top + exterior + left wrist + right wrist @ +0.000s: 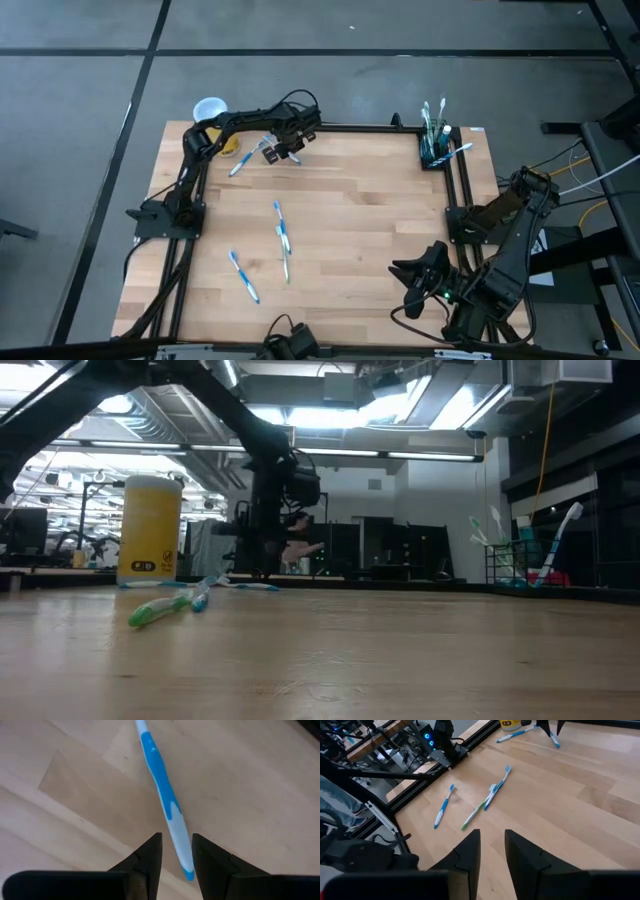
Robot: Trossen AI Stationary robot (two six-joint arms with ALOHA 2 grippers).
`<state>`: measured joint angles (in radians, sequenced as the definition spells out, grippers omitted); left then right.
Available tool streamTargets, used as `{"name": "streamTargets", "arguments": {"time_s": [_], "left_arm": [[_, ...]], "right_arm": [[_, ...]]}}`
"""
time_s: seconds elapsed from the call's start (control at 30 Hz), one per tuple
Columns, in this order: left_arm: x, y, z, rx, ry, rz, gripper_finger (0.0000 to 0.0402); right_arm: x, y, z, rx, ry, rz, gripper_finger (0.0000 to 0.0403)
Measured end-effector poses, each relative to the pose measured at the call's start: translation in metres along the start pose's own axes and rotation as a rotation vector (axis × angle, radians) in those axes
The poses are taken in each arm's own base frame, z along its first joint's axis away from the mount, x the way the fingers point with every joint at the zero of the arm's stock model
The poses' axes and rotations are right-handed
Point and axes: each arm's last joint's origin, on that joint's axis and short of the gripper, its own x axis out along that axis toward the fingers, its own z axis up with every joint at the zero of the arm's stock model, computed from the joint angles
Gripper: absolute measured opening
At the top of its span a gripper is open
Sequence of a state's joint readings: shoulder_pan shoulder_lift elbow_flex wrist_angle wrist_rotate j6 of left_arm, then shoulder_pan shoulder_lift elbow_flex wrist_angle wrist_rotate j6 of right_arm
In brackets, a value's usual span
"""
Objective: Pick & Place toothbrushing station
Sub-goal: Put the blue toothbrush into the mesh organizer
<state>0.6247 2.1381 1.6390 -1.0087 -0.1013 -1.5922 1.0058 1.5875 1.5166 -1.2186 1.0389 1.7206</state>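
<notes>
- The left gripper (284,152) hangs over a blue-and-white plastic toothbrush (165,795), whose handle end lies between its fingers.
- The black rectangular toothbrushing station (436,152) stands far to its right, at the table's corner.

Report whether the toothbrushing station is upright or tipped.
Upright: the toothbrushing station stands at the table's far right corner with toothbrushes sticking up out of it.
</notes>
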Motion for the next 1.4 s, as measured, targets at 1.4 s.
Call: {"name": "streamTargets", "arguments": {"time_s": [1.4], "left_arm": [[-0.146, 0.096, -0.189, 1.092, -0.163, -0.398, 0.0016]], "right_arm": [[0.014, 0.000, 0.017, 0.029, -0.297, -0.009, 0.0090]]}}
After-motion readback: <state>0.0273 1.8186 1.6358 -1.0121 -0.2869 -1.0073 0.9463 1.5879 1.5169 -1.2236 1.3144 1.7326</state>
